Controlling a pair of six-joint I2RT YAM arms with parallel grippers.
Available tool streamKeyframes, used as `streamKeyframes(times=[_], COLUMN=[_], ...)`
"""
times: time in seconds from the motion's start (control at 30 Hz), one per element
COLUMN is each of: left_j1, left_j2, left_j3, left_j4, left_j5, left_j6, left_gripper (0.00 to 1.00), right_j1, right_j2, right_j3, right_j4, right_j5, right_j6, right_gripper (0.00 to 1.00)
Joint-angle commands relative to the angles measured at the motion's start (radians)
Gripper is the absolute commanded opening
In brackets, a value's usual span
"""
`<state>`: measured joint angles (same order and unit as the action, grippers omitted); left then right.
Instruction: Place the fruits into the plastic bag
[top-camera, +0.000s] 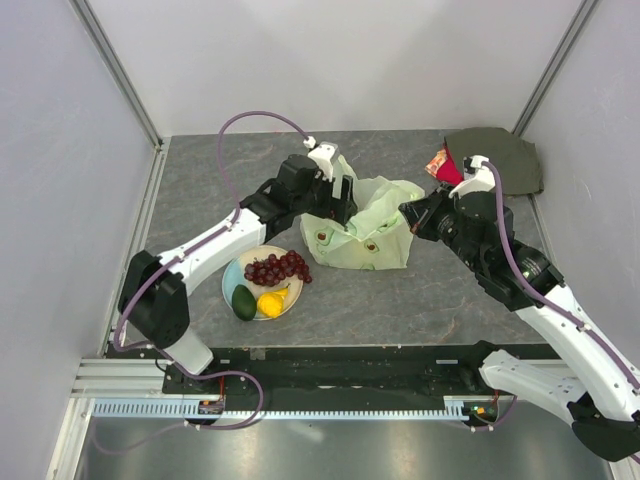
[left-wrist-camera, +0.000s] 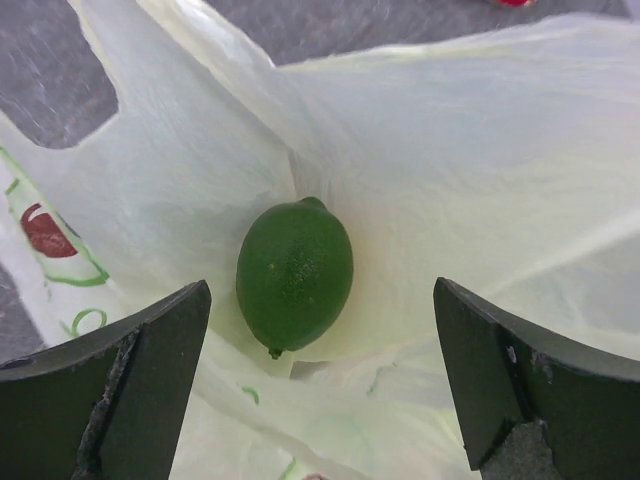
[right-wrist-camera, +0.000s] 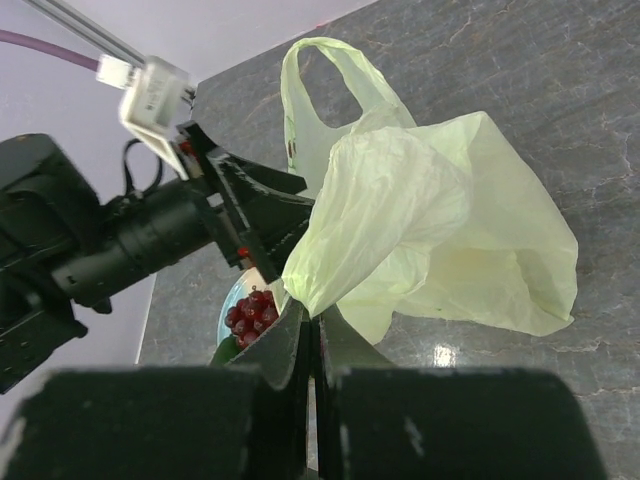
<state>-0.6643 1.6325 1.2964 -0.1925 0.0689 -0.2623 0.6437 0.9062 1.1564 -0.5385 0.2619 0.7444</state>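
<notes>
Bag rim pinched in closed right gripper, mouth gaping, left gripper spread wide over green fruit lying untouched inside.

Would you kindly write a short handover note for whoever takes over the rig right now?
Left gripper: open, at the mouth of the bag, holding nothing.
Right gripper: shut on the bag's edge, pinching the film.
Done: one green fruit lies inside the bag.
Left: grapes, avocado and lemon sit on the plate beside the bag and have yet to go in. No other fruit is in view.
</notes>
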Motion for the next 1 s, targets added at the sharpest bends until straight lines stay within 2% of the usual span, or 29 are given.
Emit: streamKeyframes(times=[0.0,0.33,0.5,0.67,0.97], left_j1=[-0.003,-0.003,0.049,0.141,0.172], left_j2=[-0.071,-0.184,-0.184,-0.094,0.098], left_j3=[0.038,0.026,0.040,0.089,0.205], left_j4=[-0.010,0.022,0.025,0.018,-0.012], left_j5=[-0.038,-0.129,-0.153,-0.048,-0.061], left_j6=[-0.025,0.021,0.038,0.044,0.166], left_gripper=[0.99,0.99,0.99,0.99,0.99], right_j1=[-0.001,-0.001,-0.003,-0.001,0.001], right_j2=[0.003,-0.013,-0.038,-0.043,-0.039], right_j3=[-0.001,-0.003,-0.003,-0.012,0.000], right_j4=[0.021,0.021,-0.001,-0.006,-0.012], right_j5=[-0.012,0.010,0.037,0.034,0.037], right_j6=[0.000,-0.002,-0.002,0.004,0.007], right_gripper=[0.00,0.00,0.00,0.00,0.00])
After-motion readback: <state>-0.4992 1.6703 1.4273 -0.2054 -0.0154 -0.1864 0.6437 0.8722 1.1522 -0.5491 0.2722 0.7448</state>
